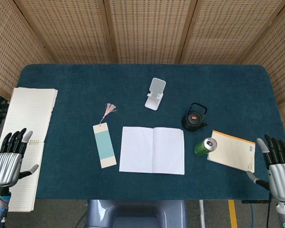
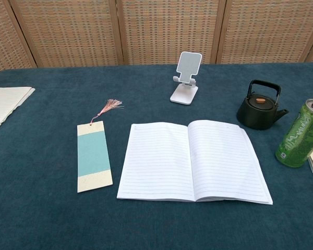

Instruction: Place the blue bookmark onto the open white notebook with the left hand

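Observation:
The blue bookmark (image 1: 104, 145) (image 2: 93, 156) lies flat on the blue cloth, cream at both ends, with a pink tassel (image 1: 109, 110) (image 2: 110, 107) at its far end. Just to its right the white notebook (image 1: 152, 149) (image 2: 191, 160) lies open with lined pages. My left hand (image 1: 10, 156) hovers at the near left table edge, fingers spread and holding nothing, well left of the bookmark. At the near right corner my right hand (image 1: 278, 164) is also open and empty. Neither hand shows in the chest view.
A large lined pad (image 1: 26, 137) (image 2: 5, 104) lies at the left edge under my left hand. A white phone stand (image 1: 155, 94) (image 2: 187, 78), black teapot (image 1: 194, 118) (image 2: 260, 105), green can (image 1: 205, 146) (image 2: 299, 134) and orange-edged notepad (image 1: 232, 150) sit behind and right of the notebook.

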Controlling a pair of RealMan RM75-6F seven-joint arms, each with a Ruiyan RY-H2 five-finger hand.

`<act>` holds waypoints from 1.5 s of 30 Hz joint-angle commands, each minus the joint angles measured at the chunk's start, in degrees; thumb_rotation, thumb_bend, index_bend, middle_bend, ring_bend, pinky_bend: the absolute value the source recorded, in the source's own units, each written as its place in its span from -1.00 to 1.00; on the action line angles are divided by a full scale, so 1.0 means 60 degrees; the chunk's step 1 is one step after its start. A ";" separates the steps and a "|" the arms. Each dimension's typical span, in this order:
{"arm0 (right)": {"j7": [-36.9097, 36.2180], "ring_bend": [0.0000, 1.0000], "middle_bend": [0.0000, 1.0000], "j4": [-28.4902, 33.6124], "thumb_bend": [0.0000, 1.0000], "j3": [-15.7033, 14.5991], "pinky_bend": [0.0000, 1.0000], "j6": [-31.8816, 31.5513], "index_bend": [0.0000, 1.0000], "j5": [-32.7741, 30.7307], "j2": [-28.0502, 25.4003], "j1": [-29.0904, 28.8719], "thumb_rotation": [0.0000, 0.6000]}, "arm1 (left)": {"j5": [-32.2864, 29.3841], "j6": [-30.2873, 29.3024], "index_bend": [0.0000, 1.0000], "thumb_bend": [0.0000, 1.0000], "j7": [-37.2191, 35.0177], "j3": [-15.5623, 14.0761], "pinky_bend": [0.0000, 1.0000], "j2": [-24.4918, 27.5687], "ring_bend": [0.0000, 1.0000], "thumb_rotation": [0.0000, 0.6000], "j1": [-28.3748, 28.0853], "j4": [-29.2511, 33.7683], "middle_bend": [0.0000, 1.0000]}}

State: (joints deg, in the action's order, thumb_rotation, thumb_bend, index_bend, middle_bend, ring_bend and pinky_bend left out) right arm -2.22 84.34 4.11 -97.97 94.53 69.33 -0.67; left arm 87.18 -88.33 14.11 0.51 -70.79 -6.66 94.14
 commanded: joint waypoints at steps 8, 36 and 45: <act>0.0009 -1.00 -1.00 0.0080 -0.77 -0.0005 -1.00 -0.0042 -0.99 0.0032 -0.0045 0.0018 1.00 | 0.0097 0.0072 -1.00 -0.96 -0.0071 0.0028 -1.00 0.0017 -1.00 1.00 0.0013 -0.0036 -1.00; -0.0330 -1.00 -1.00 -0.0713 -0.77 0.0372 -1.00 0.0591 -0.90 -0.1035 0.0217 -0.0101 1.00 | 0.2031 0.1645 -1.00 -0.96 -0.0730 0.0573 -1.00 0.0079 -1.00 1.00 -0.2226 -0.1590 -1.00; -0.0311 -1.00 -1.00 -0.1264 -0.77 0.0509 -1.00 0.1082 -0.89 -0.1637 0.0431 -0.0165 1.00 | 0.3376 0.3450 -0.96 -0.95 -0.1984 0.0178 -1.00 0.0229 -1.00 1.00 -0.4214 -0.2813 -1.00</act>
State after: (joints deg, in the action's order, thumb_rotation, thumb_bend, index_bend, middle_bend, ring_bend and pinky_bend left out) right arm -4.17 77.06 7.03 -91.77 85.02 71.74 -1.60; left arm 105.73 -70.17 3.71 2.49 -69.58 -29.34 79.33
